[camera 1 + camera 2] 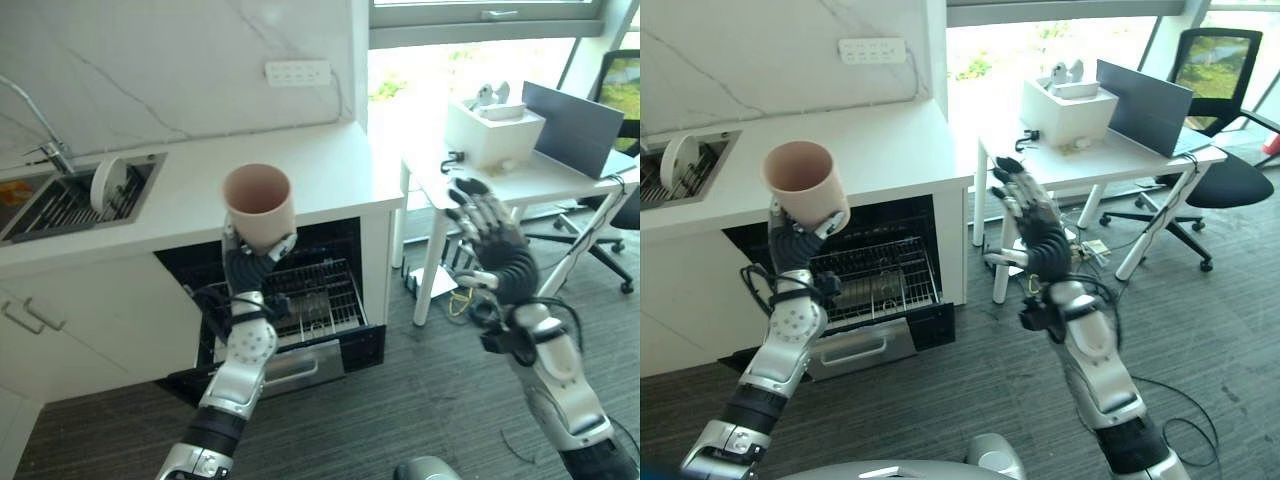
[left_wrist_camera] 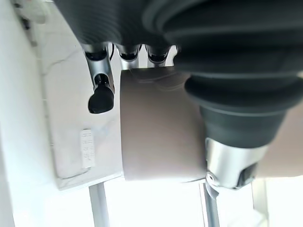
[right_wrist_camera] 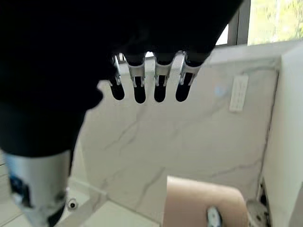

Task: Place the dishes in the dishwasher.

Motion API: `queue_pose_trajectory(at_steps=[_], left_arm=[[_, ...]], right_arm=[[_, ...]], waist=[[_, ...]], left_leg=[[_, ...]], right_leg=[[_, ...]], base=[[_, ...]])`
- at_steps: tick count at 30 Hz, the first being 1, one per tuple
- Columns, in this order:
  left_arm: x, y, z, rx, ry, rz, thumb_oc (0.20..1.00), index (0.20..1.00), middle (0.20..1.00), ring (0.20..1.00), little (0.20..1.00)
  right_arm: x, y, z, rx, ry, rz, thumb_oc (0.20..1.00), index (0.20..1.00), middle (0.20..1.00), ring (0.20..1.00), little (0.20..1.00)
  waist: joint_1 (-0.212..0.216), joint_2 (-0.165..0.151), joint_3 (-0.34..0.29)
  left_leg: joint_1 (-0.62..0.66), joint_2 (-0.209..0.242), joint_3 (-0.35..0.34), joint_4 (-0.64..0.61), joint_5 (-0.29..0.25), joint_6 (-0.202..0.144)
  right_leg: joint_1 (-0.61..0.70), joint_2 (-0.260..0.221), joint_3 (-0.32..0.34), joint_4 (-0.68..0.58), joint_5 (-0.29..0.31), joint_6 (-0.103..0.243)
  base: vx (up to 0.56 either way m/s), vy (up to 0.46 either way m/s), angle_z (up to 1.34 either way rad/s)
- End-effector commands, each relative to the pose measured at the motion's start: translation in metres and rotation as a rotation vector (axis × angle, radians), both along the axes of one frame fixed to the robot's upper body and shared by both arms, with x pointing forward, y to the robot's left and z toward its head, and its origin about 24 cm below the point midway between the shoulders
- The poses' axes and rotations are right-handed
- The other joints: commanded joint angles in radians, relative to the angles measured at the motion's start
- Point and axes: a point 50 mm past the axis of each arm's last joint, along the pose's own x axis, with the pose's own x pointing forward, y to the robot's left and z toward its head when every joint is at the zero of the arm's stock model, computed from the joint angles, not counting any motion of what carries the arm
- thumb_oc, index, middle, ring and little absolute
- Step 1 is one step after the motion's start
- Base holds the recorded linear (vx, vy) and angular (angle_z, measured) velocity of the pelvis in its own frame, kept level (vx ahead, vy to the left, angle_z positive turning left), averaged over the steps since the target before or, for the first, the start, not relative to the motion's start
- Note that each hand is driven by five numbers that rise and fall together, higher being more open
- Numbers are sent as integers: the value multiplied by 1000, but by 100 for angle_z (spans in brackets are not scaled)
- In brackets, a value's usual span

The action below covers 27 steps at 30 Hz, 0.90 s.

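The left hand (image 1: 250, 262) has its fingers curled round the base of a pink cup (image 1: 260, 204), held above the worktop's (image 1: 330, 170) front edge over the open dishwasher (image 1: 300, 300); rigid, smooth, probably breakable, it wants a firm wall grip, while the right hand (image 1: 490, 235) hangs open.

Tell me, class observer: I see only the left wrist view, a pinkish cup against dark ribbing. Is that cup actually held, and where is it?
Observer: Yes. The left hand grips the pink cup from below, upright, raised above the open dishwasher.
Operator: Is the rack ready to take it?
Observer: The wire rack is pulled out over the lowered door, under the countertop.
Operator: What is the other hand doing?
Observer: The right hand is raised with straight fingers, holding nothing, beside the white desk.
Operator: Any dishes left?
Observer: A white plate stands in the sink.
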Motion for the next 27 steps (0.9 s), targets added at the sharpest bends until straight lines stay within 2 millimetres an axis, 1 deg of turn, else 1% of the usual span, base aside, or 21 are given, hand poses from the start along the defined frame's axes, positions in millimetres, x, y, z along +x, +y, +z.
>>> queue_pose_trajectory(at_steps=[1, 2, 6, 9, 11, 14, 16, 17, 18, 20, 22, 24, 27], left_arm=[[9, -6, 31, 46, -177, -12, 200, 200, 200, 200, 200], [11, -12, 32, 47, -176, -23, 200, 200, 200, 200, 200], [14, -23, 31, 50, -171, -12, 200, 200, 200, 200, 200], [13, -29, 30, 59, -193, 11, 200, 200, 200, 200, 200], [16, -35, 33, 65, -199, 9, 200, 200, 200, 200, 200], [21, -43, 33, 51, -206, 23, 200, 200, 200, 200, 200], [20, -47, 33, 54, -221, 22, 200, 200, 200, 200, 200], [15, -49, 33, 49, -236, 30, 200, 200, 200, 200, 200], [15, -51, 33, 53, -238, 29, 200, 200, 200, 200, 200], [20, -59, 36, 66, -243, 27, 200, 200, 200, 200, 200], [23, -64, 36, 71, -245, 30, 200, 200, 200, 200, 200], [23, -66, 34, 67, -262, 56, 200, 200, 200, 200, 200], [24, -64, 34, 49, -265, 98, 200, 200, 200, 200, 200]], right_arm=[[2, -5, 11, 75, -30, -66, 1000, 1000, 1000, 1000, 1000], [7, 2, 14, 82, -33, -79, 1000, 1000, 1000, 1000, 1000], [19, 15, 24, 113, -42, -135, 1000, 1000, 1000, 1000, 1000], [29, 26, 32, 138, -30, -155, 1000, 1000, 1000, 1000, 1000], [33, 33, 35, 155, -12, -141, 1000, 1000, 1000, 1000, 1000], [37, 43, 40, 183, 17, -112, 1000, 1000, 1000, 1000, 1000], [38, 46, 41, 189, 28, -97, 1000, 1000, 1000, 1000, 1000], [41, 51, 41, 192, 34, -89, 1000, 1000, 1000, 1000, 1000], [42, 56, 41, 191, 36, -87, 1000, 1000, 1000, 1000, 1000], [46, 69, 42, 195, 54, -63, 1000, 1000, 1000, 1000, 1000], [48, 77, 45, 196, 63, -41, 1000, 1000, 1000, 1000, 1000], [48, 86, 47, 188, 74, -2, 1000, 1000, 1000, 1000, 1000], [47, 94, 47, 182, 89, 22, 1000, 1000, 1000, 1000, 1000]], waist=[[9, -24, 2], [18, -25, 1], [41, -29, -2], [65, -33, 0], [69, -34, -1], [77, -37, -2], [82, -39, 1], [96, -41, 8], [99, -41, 10], [103, -42, 7], [107, -41, 6], [113, -42, 7], [116, -42, 5]], left_leg=[[-7, 21, -57, 86, -103, -11], [-7, 18, -64, 86, -104, -11], [-9, 12, -83, 86, -106, -13], [-12, 8, -100, 86, -106, -16], [-13, 6, -104, 86, -106, -15], [-16, 4, -110, 86, -107, -14], [-20, 3, -116, 86, -104, -15], [-25, 3, -127, 86, -100, -19], [-25, 2, -131, 86, -102, -18], [-25, 1, -132, 86, -103, -20], [-26, 0, -136, 86, -101, -20], [-29, -1, -140, 86, -100, -20], [-30, -2, -142, 86, -99, -21]], right_leg=[[40, -64, -43, -51, 42, 97], [43, -65, -47, -51, 41, 97], [50, -68, -58, -51, 40, 96], [55, -72, -69, -51, 39, 93], [57, -74, -74, -51, 40, 94], [60, -78, -86, -51, 40, 94], [59, -79, -88, -51, 41, 94], [58, -82, -95, -51, 42, 92], [60, -83, -97, -51, 42, 92], [63, -85, -102, -51, 42, 95], [63, -87, -106, -51, 42, 94], [66, -90, -112, -51, 41, 93], [68, -92, -118, -51, 40, 91]], base=[[32, -26, 5], [34, -30, 5], [28, -21, 14], [11, -16, 7], [-7, -14, 14], [-21, -15, 18], [-39, -18, 11], [-53, -17, 15], [-45, -11, 15], [-14, -5, 16], [-9, -4, 8], [-7, 6, 4], [-3, 6, 5]])
